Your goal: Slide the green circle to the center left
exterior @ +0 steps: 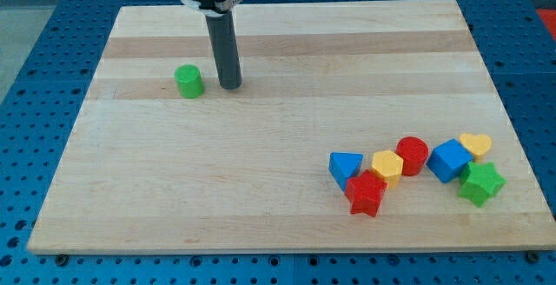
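The green circle (188,82), a short green cylinder, stands on the wooden board (261,172) in the upper left part of the view. My tip (230,86) rests on the board just to the right of the green circle, with a small gap between them. The dark rod rises straight up from the tip to the arm at the view's top.
A cluster of blocks lies at the lower right: a blue triangle (345,166), a red star (366,194), a yellow hexagon (387,167), a red circle (413,155), a blue cube (449,160), a yellow heart (475,144) and a green star (480,183).
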{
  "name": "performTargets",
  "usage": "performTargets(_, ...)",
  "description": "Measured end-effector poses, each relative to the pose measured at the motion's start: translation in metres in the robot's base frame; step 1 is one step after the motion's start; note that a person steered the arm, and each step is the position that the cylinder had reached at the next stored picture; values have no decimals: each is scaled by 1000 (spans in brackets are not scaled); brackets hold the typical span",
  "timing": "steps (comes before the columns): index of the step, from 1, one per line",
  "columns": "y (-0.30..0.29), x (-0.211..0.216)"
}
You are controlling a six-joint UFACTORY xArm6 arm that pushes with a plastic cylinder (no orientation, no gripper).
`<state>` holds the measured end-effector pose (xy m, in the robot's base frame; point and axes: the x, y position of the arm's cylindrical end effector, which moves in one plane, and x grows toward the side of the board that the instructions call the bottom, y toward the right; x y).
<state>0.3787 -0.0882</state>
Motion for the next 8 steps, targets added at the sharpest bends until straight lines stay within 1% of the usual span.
performTargets(1,-3,0)
performTargets(2,-32,13)
performTargets(3,-34,25)
performTargets(4,-35,24)
performTargets(5,-39,5)
performTargets(7,-44,-1)
performTargets(8,-64,-3)
